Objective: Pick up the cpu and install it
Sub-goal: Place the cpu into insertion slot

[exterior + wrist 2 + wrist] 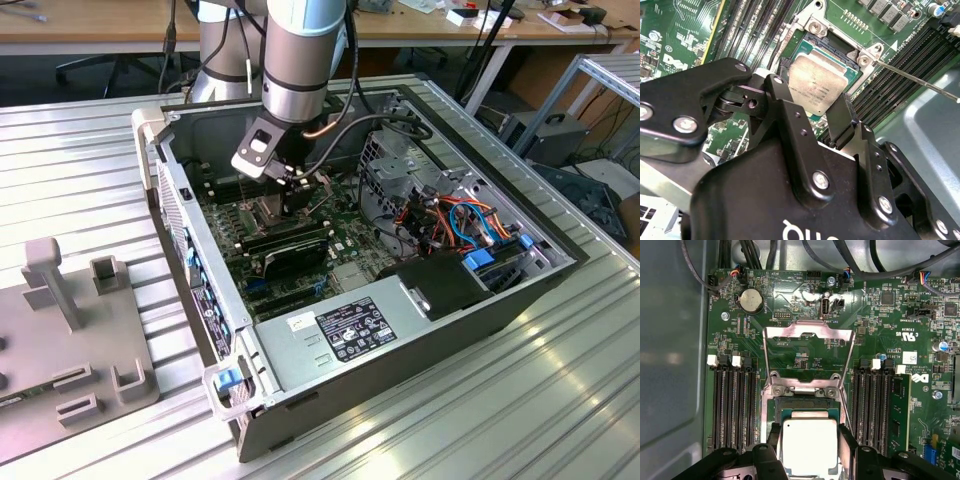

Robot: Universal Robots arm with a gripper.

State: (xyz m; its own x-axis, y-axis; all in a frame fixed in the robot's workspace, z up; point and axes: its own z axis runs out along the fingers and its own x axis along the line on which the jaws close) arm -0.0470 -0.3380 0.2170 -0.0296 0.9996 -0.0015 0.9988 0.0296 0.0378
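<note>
Hand [810, 442] gripping cpu [809, 455] by edges over socket [805, 404]; perhaps tilted.

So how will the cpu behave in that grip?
The cpu is a thin, flat square with a metal lid: probably rigid and light, not apt to roll. The gripper pinches only its narrow edges above the socket, so it could slip or tilt if nudged.

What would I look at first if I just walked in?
Probably the big robot arm reaching down into the open computer case in the exterior view. Then, in the first wrist view, the shiny square cpu pinched in the black gripper, right over its socket on the green motherboard.
</note>
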